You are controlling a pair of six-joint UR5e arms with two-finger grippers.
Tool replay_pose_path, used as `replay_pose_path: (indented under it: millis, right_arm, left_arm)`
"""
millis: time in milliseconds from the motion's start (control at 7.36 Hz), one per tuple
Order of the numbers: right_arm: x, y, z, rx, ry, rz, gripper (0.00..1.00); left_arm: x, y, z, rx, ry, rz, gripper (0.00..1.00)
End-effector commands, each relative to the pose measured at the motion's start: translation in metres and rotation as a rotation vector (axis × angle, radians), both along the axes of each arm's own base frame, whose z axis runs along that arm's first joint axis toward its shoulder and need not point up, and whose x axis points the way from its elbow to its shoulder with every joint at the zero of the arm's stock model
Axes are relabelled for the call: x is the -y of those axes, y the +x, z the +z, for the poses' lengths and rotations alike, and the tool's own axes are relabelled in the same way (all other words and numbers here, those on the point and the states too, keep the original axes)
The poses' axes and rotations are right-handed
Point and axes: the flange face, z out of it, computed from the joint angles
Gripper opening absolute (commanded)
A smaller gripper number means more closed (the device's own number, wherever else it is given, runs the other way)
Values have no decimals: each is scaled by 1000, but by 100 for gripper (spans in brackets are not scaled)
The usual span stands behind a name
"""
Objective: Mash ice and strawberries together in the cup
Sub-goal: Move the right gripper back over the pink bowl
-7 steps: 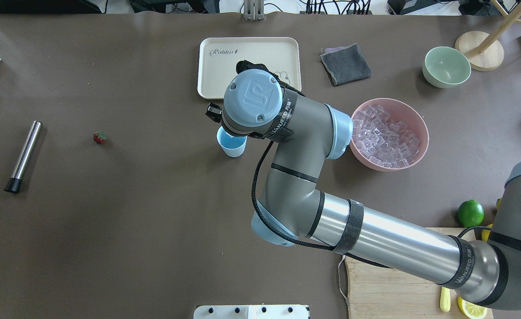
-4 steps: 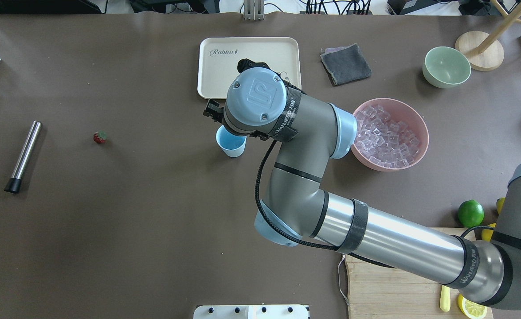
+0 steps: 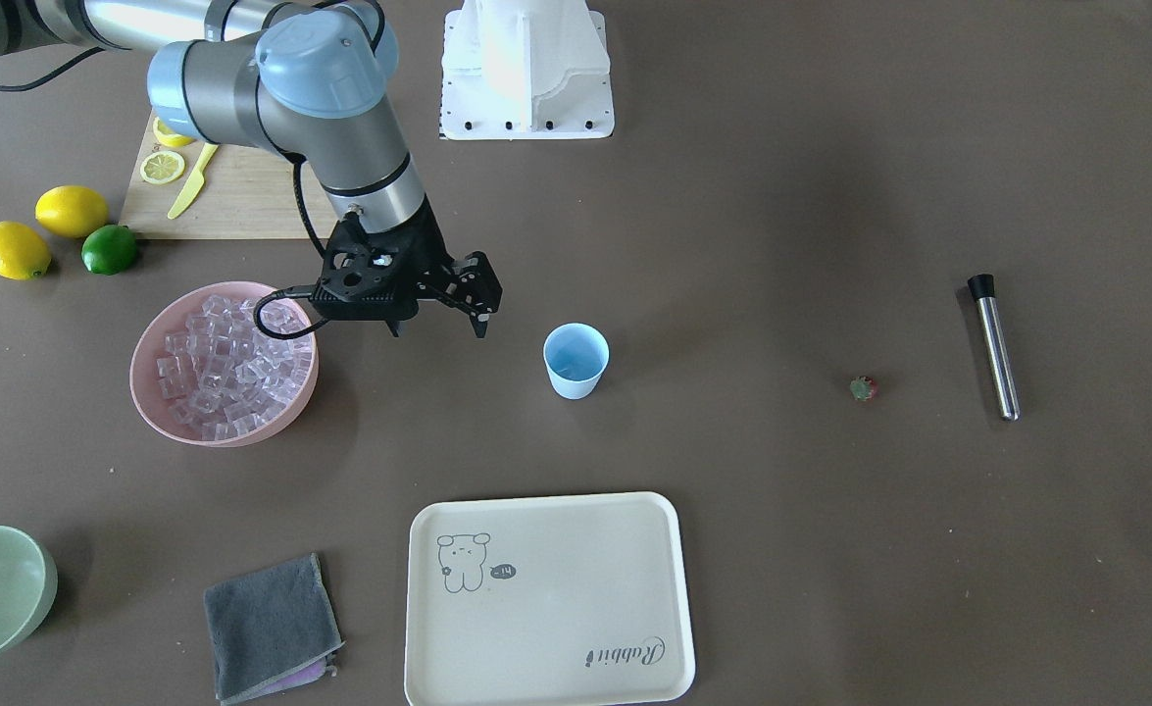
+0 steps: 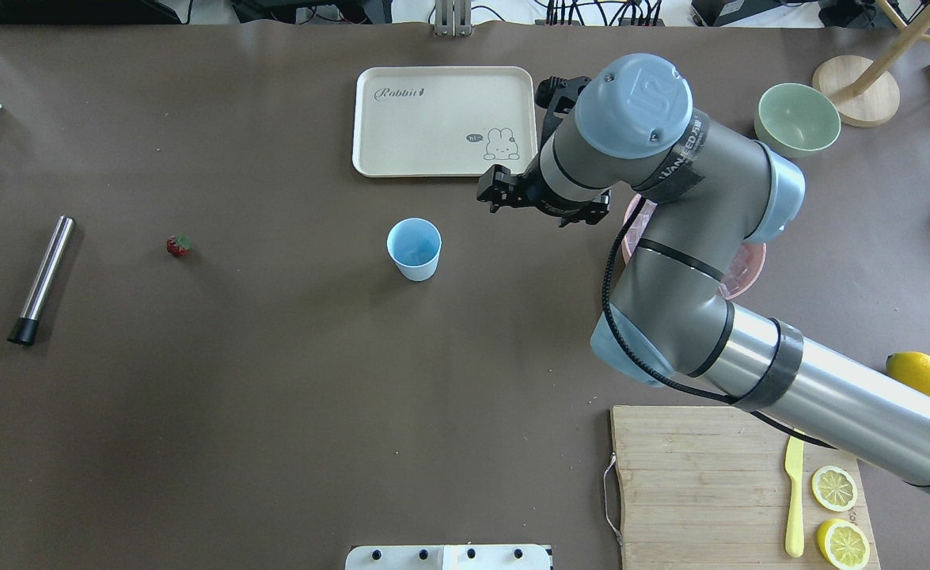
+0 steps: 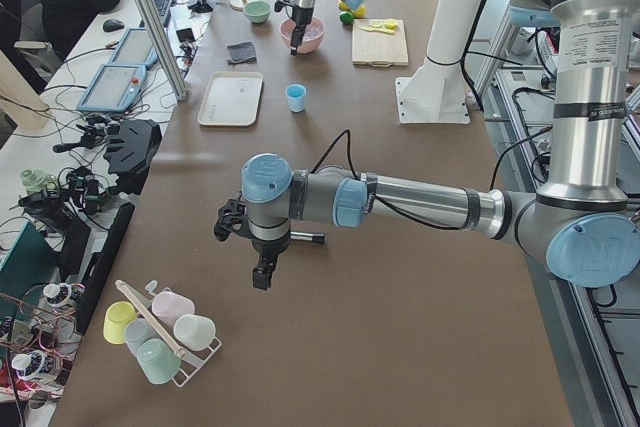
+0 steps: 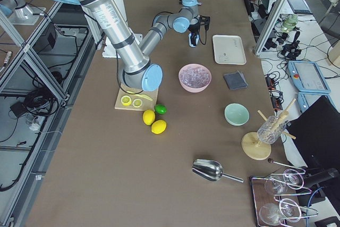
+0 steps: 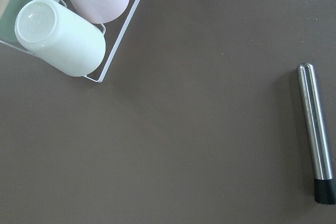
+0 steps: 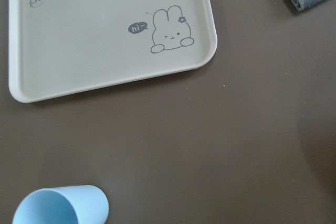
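The light-blue cup [image 4: 414, 248] stands upright mid-table, also seen in the front view [image 3: 576, 360] and at the bottom left of the right wrist view [image 8: 60, 206]. It is empty. The ice [image 3: 227, 358] fills a pink bowl [image 3: 159, 412]. My right gripper [image 3: 436, 312] hangs open and empty between that bowl and the cup. A small red strawberry [image 4: 179, 245] lies far off on the robot's left side. My left gripper [image 5: 262, 272] hovers near the table's left end, and whether it is open or shut I cannot tell.
A steel muddler [image 4: 41, 279] lies beyond the strawberry. A cream tray [image 4: 433, 119], grey cloth [image 3: 272, 628] and green bowl [image 4: 797, 119] line the far side. A cutting board [image 4: 694, 491] with lemon slices is near the right arm's base. A cup rack [image 5: 160, 332] stands at the left end.
My right arm has swung away from above the cup, toward the pink bowl on the right. The cup now shows fully and has not moved.
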Motion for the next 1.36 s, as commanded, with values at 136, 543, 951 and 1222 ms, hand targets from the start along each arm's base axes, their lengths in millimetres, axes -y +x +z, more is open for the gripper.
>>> replay_pose_path:
  millis: [136,543,951,1222]
  right_arm:
    - [18,118,102,-83,94,-136,99]
    - [20,119,143,-150,48,-134,99]
    - [19,104,162,-215,54,-122,97]
    - [3,86,161,-217,61,-162,90]
  left_arm:
    - [0,-1,-3,0,6,-1,98]
    - [0,-1,-5,0,11,-2,98]
    - [0,-1,-4,0,8,-3,99]
    - [1,-1,-2,0,5,-2,99]
